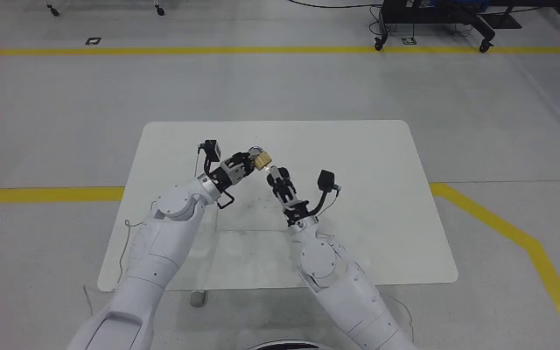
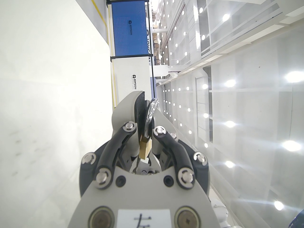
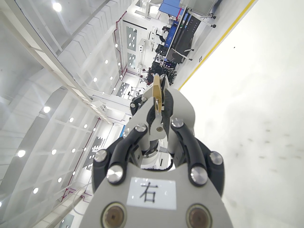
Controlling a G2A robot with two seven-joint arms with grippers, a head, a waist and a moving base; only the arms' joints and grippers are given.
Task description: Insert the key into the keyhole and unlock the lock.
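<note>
Two forearms [image 1: 179,210] are hanging over the near edge of the tabletop [image 1: 385,149] and converging above its middle, slightly toward the left edge, blocking the near-middle strip. There the left gripper [image 1: 252,161] is clamping the lock [image 1: 260,159] and the right gripper [image 1: 276,175] is pinching the key [image 3: 157,106], tips just beside each other, so no gap is showing between them for a pass. Bare surface is lying open along the far edge, across the right half out to the right edge and both right corners, and in a narrower strip along the left edge.
</note>
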